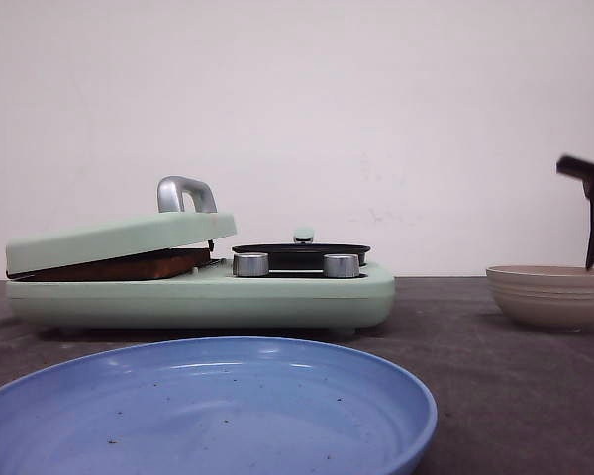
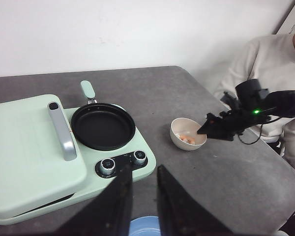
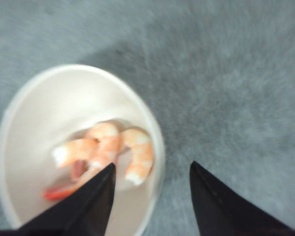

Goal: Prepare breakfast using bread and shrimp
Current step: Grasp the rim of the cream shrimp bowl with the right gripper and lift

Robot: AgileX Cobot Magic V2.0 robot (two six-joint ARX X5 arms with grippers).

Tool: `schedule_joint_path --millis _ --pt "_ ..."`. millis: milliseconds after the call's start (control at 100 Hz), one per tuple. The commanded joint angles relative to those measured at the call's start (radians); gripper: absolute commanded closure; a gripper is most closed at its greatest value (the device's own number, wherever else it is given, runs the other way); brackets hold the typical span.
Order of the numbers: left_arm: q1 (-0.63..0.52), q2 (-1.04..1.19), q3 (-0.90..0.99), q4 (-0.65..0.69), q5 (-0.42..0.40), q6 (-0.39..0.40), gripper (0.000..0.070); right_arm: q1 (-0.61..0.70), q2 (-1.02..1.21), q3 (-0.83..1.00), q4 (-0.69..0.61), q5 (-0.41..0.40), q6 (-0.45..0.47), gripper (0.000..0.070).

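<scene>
Orange-pink shrimp (image 3: 105, 150) are lying in the beige ribbed bowl (image 1: 551, 294) on the grey table (image 2: 196, 103). Right gripper (image 3: 152, 189) is hovering above the bowl rim, fingers spread and holding nothing. Left gripper (image 2: 143, 196) is hanging over the blue plate (image 1: 213, 411), fingers slightly parted, empty. Toasted bread (image 1: 129, 265) is sitting under the tilted lid (image 1: 119, 240) of the mint-green breakfast maker (image 1: 277, 297), beside its black pan (image 2: 103, 126)
</scene>
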Motion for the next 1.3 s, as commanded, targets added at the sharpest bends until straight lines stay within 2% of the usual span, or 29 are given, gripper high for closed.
schedule_joint_path --millis 0,170,450,690,840,930,1000,1060,1120,1230,1290 --pt "-0.005 0.006 0.018 0.011 -0.003 -0.020 0.0697 -0.001 0.046 0.010 0.022 -0.038 0.028 0.0425" --pt "-0.005 0.006 0.018 0.013 -0.003 -0.053 0.0697 -0.001 0.116 0.010 0.083 -0.087 0.064 0.0425" --pt "-0.005 0.006 0.018 0.014 -0.003 -0.081 0.0697 -0.009 0.137 0.010 0.188 -0.087 0.083 0.0433" --pt "-0.004 0.006 0.018 0.017 -0.006 -0.081 0.0697 -0.012 0.142 0.010 0.196 -0.086 0.082 0.0439" --pt "-0.004 0.017 0.018 0.022 -0.028 -0.080 0.0697 -0.013 0.158 0.010 0.205 -0.094 0.082 0.0529" --pt "-0.005 0.028 0.018 0.022 -0.029 -0.081 0.0697 -0.014 0.174 0.010 0.209 -0.107 0.084 0.0554" --pt "-0.005 0.035 0.018 0.021 -0.026 -0.082 0.0697 -0.018 0.188 0.010 0.222 -0.129 0.093 0.0615" --pt "-0.005 0.039 0.018 0.021 -0.025 -0.082 0.0697 -0.019 0.189 0.010 0.240 -0.151 0.095 0.0700" --pt "-0.005 0.040 0.018 0.021 -0.025 -0.081 0.0697 -0.019 0.190 0.010 0.280 -0.182 0.093 0.0700" --pt "-0.005 0.039 0.018 0.023 -0.026 -0.081 0.0697 -0.019 0.187 0.010 0.393 -0.307 0.107 0.0700" --pt "-0.005 0.038 0.018 0.032 -0.026 -0.081 0.0696 -0.008 0.179 0.010 0.439 -0.328 0.122 0.0700"
